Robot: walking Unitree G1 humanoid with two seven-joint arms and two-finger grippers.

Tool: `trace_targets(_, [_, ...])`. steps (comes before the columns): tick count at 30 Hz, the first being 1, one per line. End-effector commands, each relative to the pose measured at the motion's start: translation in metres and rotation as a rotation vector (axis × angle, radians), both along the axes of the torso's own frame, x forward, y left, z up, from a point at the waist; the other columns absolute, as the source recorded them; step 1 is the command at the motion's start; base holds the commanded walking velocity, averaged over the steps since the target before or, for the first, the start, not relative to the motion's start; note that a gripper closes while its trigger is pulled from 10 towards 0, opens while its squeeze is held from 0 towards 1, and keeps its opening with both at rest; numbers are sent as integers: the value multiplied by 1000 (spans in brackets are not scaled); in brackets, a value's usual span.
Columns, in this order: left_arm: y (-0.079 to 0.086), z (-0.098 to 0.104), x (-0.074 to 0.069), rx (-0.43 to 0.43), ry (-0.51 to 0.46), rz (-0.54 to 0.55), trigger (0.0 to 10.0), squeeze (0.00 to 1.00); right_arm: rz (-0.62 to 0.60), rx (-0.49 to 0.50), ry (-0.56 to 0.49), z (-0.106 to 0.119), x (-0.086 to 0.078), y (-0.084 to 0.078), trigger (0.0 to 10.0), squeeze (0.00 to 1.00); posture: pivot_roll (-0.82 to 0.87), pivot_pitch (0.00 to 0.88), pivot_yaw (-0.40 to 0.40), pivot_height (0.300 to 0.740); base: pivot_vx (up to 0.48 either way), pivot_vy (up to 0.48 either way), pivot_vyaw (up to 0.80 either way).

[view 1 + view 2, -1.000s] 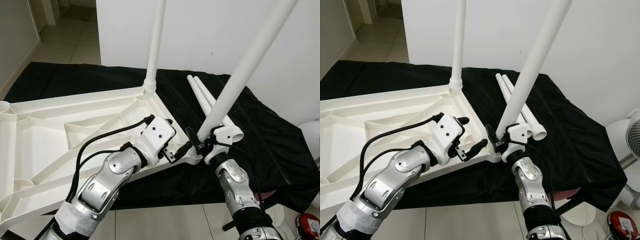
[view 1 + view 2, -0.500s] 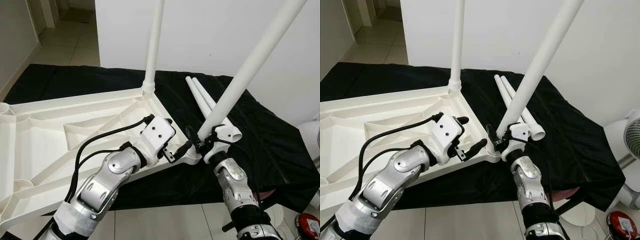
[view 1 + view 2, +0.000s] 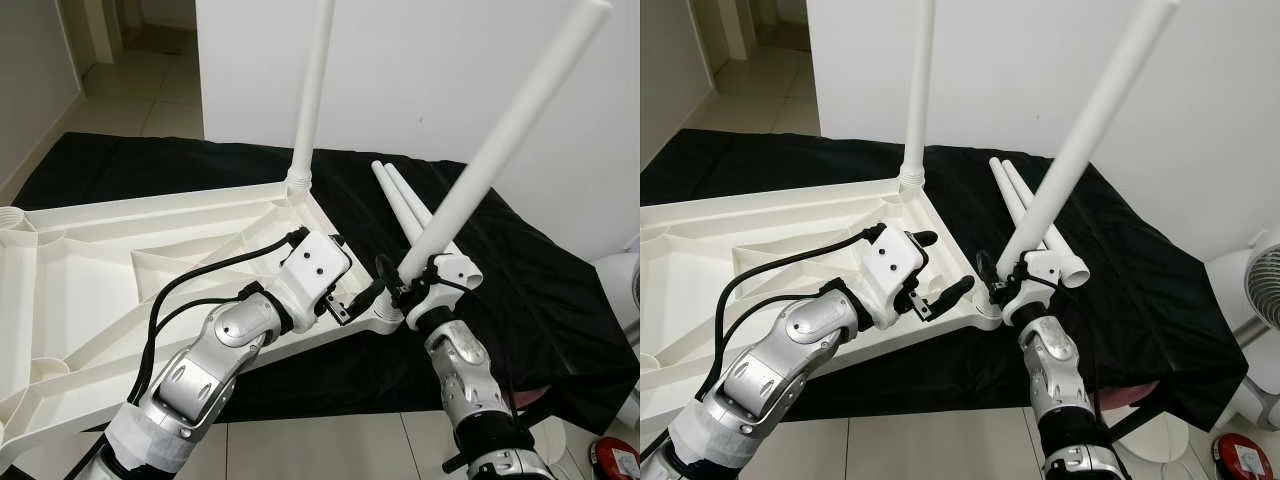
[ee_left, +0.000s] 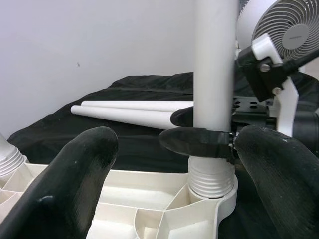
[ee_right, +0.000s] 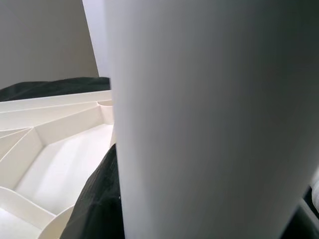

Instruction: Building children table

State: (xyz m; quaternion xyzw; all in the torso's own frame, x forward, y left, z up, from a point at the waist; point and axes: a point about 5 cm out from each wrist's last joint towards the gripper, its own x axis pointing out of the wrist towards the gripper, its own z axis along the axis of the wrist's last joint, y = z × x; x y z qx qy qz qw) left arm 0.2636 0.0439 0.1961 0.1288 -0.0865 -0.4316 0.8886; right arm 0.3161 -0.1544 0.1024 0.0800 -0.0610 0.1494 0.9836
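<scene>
I lose the upright table leg (image 3: 312,90) past the top edge, so its upper end is unseen; the table top (image 3: 90,260) runs off the left edge; in my right wrist view the tilted leg (image 5: 209,119) sits so close it blurs and covers that gripper's fingers; the fan (image 4: 284,25) is cut by the right edge and the far spare legs (image 3: 400,195) pass behind the tilted one.

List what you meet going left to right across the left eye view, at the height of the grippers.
upturned tabletop → left gripper → right gripper clamped on the slanted table leg → black cloth
</scene>
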Motion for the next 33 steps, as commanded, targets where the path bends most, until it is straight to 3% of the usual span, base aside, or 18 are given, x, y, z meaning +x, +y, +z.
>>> trace_targets(1, [-5, 4, -3, 23, -10, -66, 10000, 0, -6, -7, 163, -36, -14, -4, 10000, 0, 22, 0, -95, 740, 0, 0, 0])
trace_targets(4, [-5, 4, -3, 24, -11, -66, 10000, 0, 11, -13, 116, -35, -19, -1, 10000, 0, 22, 0, -95, 740, 0, 0, 0])
trace_targets(6, [-4, 5, -2, 26, -17, -63, 10000, 0, 47, -101, 34, -31, -28, 5, 10000, 0, 23, 0, -94, 740, 0, 0, 0])
trace_targets(17, [-4, 7, -2, 30, -27, -70, 10000, 0, 122, -218, 46, -29, -23, 8, 10000, 0, 15, 0, -83, 740, 0, 0, 0])
trace_targets(23, [-4, 7, -2, 30, -29, -70, 10000, 0, 138, -214, 96, -31, -18, 7, 10000, 0, 19, 0, -86, 740, 0, 0, 0])
trace_targets(27, [-3, 8, -2, 32, -34, -65, 10000, 0, 96, -125, 192, -38, -14, 1, 10000, 0, 19, 0, -86, 740, 0, 0, 0])
trace_targets(33, [-2, 9, -2, 33, -38, -63, 10000, 0, 41, -81, 266, -45, -12, -3, 10000, 0, 25, 0, -88, 740, 0, 0, 0])
